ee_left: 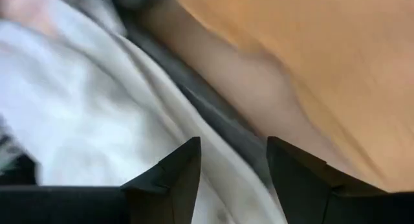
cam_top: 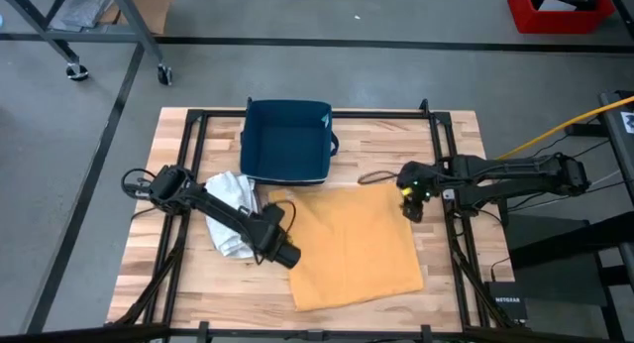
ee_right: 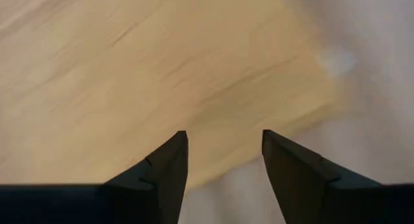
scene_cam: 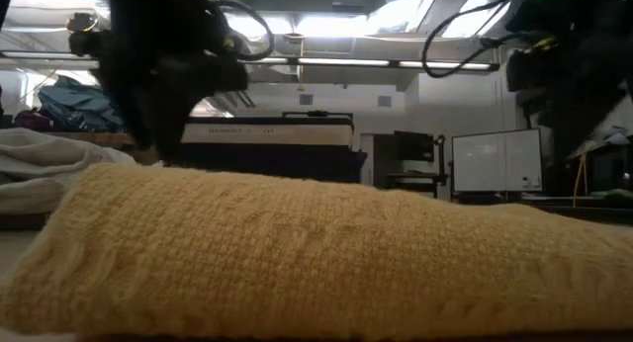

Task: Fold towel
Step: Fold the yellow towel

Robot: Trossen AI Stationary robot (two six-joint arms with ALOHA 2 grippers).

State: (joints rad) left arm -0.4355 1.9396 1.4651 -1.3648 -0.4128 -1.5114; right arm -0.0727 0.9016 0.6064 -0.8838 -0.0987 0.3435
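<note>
1. From above I see the yellow towel (cam_top: 355, 246) lying flat on the wooden table (cam_top: 456, 145), towards the near edge and slightly skewed, with one folded edge showing thick and rounded in the low view.
2. My left gripper (cam_top: 283, 254) sits at the towel's left edge, low over the table. In its wrist view the two dark fingers (ee_left: 169, 179) stand apart with nothing between them, so I read it as open and empty.
3. Beside that gripper, on its outer side, lies a crumpled white cloth (cam_top: 230, 209); the left arm crosses over it. The wrist view shows the white cloth next to the yellow towel, with a dark grey strip and some bare table between them.
4. My right gripper (cam_top: 413, 206) is at the towel's far right corner. Its fingers (ee_right: 162, 169) are also spread, holding nothing, with the towel's corner just ahead of them on the table.
5. A dark blue square bin (cam_top: 287, 143) stands at the far side of the table, just beyond the towel's far edge; whether they touch I cannot tell.
</note>
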